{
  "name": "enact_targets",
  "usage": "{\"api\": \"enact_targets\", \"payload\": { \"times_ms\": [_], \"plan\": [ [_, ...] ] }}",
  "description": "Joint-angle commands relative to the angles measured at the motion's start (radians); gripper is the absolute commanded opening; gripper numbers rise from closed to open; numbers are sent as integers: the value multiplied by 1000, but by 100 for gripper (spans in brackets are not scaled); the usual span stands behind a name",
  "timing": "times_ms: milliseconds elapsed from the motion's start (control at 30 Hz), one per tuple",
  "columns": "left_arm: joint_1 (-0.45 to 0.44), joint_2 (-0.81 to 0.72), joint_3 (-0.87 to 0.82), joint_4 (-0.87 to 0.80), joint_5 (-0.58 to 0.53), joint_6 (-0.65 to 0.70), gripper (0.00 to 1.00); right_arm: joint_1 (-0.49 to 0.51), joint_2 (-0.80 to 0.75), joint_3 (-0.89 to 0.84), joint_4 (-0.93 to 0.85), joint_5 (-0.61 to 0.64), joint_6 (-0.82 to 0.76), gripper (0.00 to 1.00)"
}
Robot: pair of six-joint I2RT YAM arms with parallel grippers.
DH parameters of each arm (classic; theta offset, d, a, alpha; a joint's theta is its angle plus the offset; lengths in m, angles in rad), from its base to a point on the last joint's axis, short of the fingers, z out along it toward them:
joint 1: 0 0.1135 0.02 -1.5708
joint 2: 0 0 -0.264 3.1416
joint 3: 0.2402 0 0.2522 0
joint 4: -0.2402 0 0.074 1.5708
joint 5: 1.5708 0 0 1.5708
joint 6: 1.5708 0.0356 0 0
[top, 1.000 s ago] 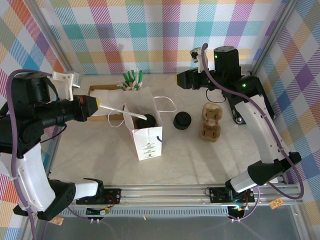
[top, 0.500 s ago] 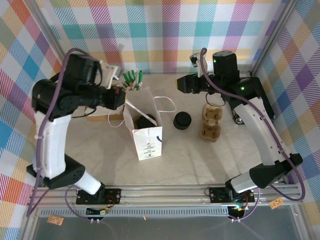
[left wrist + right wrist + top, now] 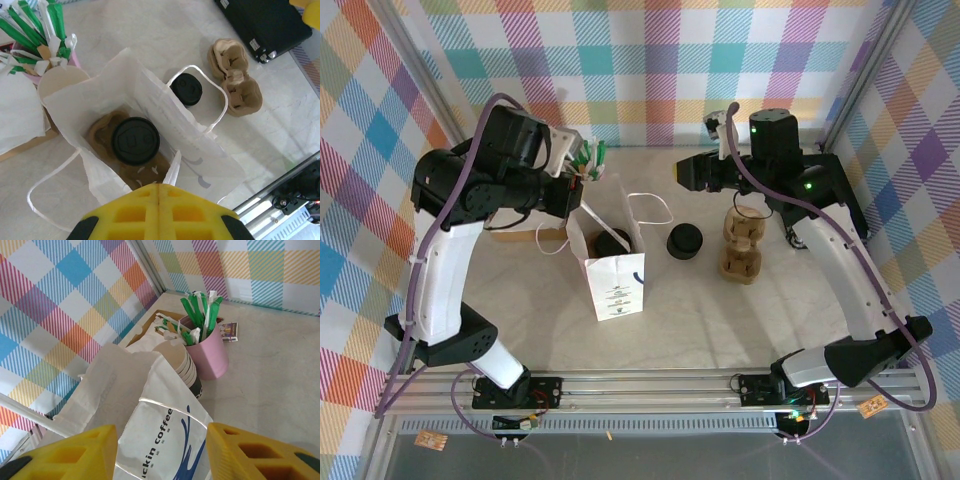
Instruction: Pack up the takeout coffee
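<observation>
Black-lidded takeout coffee point(image 3: 135, 141) upright in bag point(image 3: 160, 107)

Plaid walls point(image 3: 650, 60), a cream tabletop point(image 3: 720, 320), a white paper bag point(image 3: 612, 270).
The walls carry striped checks of pink, blue, yellow, orange, green and purple on white. The bag bears a blue logo. Inside it, the takeout coffee point(image 3: 135, 140) shows a black lid over a brown cardboard carrier point(image 3: 102, 131). The stack of lids point(image 3: 685, 241) is black and the spare carriers point(image 3: 741, 245) are brown. The pink cup point(image 3: 207, 352) holds green-and-white sticks. The left gripper point(image 3: 159, 186) and right gripper point(image 3: 160, 427) have yellow fingers.
</observation>
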Motion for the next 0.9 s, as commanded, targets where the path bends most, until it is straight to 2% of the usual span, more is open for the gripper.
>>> {"api": "enact_targets", "payload": {
  "times_ms": [0,300,433,867],
  "plan": [
    [-21,-19,-27,-177,24,11,0,8,-12,-2,35,-17,1,50],
    [-48,3,-69,-178,17,33,0,8,-11,-3,37,-14,12,50],
    [-52,8,-80,-178,38,42,9,8,-14,-5,40,-5,14,50],
    [-62,8,-188,-178,76,91,7,9,-7,-14,41,2,73,50]
  ]
}}
